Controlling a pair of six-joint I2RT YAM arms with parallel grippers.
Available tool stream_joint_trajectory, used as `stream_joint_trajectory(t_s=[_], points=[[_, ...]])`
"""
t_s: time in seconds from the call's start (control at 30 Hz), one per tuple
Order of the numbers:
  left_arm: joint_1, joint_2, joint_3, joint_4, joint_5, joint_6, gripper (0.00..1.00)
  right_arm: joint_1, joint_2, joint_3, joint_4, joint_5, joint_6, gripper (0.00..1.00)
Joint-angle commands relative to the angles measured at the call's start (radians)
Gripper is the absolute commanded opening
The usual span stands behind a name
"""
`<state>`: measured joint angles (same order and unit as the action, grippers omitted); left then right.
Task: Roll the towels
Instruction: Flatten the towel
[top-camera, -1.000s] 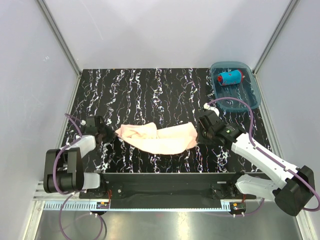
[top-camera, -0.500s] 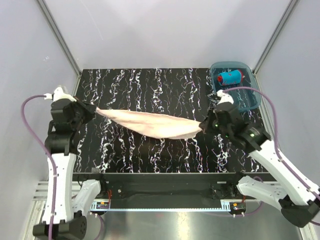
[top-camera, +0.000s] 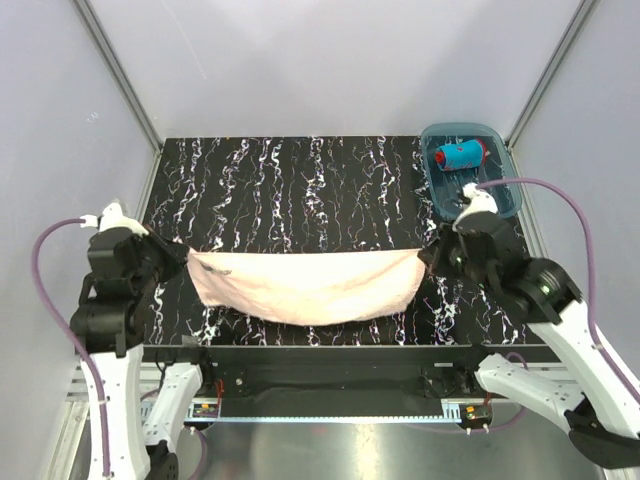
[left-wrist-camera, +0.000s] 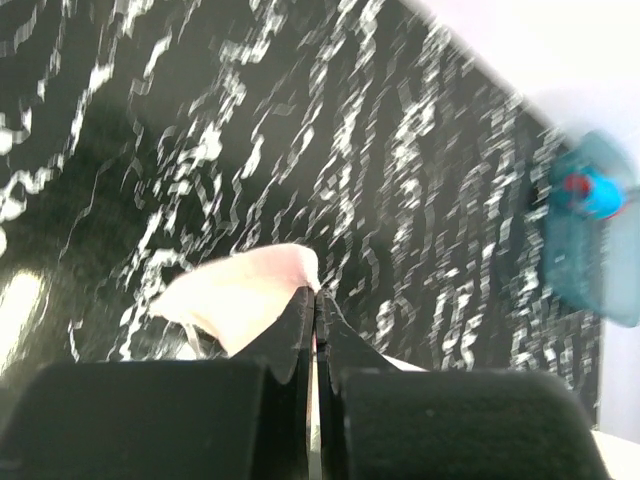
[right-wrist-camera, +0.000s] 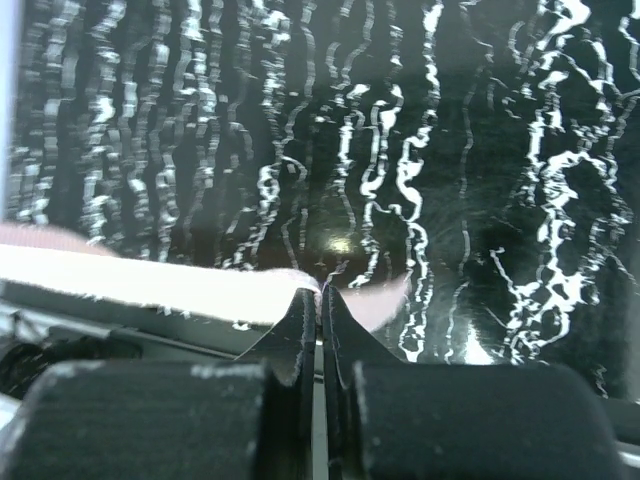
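Since a second ago both arms have risen higher over the black marbled table (top-camera: 300, 180). The pale peach towel (top-camera: 305, 285), then a narrow band, now hangs between them as a wide sheet with a sagging lower edge. At the far right corner the translucent blue tray (top-camera: 500, 160) holds the rolled blue-and-red towel (top-camera: 460, 155). The left gripper (top-camera: 183, 258) pinches the peach towel's left corner, fingers pressed together on it. The right gripper (top-camera: 428, 256) pinches the right corner likewise.
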<state>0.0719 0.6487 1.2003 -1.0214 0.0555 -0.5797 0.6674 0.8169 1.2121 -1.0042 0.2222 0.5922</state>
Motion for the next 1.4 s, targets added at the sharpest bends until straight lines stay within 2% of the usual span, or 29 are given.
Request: stream_joint_trajectory(t_s=[0.0,0.1,0.17,0.3,0.37,0.4,0.5,0.57,0.73,0.77,0.93,1.1,1.37], points=[[0.003,0.046,-0.085,0.064,0.012,0.015,0.00,-0.003,0.117,0.052,-0.014,0.109,-0.006,0.00],[0.002,0.115,-0.159,0.165,0.012,0.008,0.00,-0.023,0.240,0.070,0.028,0.131,-0.026,0.00],[0.002,0.166,-0.206,0.249,0.015,0.001,0.00,-0.058,0.338,0.061,0.107,0.088,-0.038,0.00],[0.002,0.352,-0.269,0.411,0.007,-0.008,0.00,-0.184,0.525,0.029,0.316,-0.029,-0.046,0.00],[0.002,0.429,-0.281,0.502,0.003,-0.012,0.00,-0.213,0.654,0.055,0.363,-0.052,-0.054,0.00],[0.002,0.519,-0.278,0.533,0.000,-0.014,0.00,-0.236,0.695,0.072,0.403,-0.055,-0.055,0.00],[0.005,0.736,-0.214,0.598,-0.016,-0.009,0.00,-0.268,0.875,0.174,0.438,-0.064,-0.081,0.00],[0.022,0.897,-0.130,0.606,0.036,-0.025,0.00,-0.295,1.013,0.279,0.446,-0.076,-0.107,0.00],[0.019,1.132,0.043,0.626,0.021,-0.083,0.00,-0.333,1.266,0.513,0.414,-0.095,-0.147,0.00],[0.019,1.191,0.073,0.618,0.027,-0.085,0.00,-0.345,1.289,0.538,0.412,-0.107,-0.155,0.00],[0.019,1.281,0.217,0.607,0.006,-0.082,0.00,-0.388,1.380,0.665,0.385,-0.107,-0.178,0.00],[0.019,1.376,0.370,0.520,-0.011,-0.054,0.00,-0.422,1.401,0.725,0.372,-0.141,-0.195,0.00],[0.000,1.291,0.337,0.500,-0.043,-0.028,0.00,-0.424,1.331,0.638,0.407,-0.205,-0.180,0.00]])
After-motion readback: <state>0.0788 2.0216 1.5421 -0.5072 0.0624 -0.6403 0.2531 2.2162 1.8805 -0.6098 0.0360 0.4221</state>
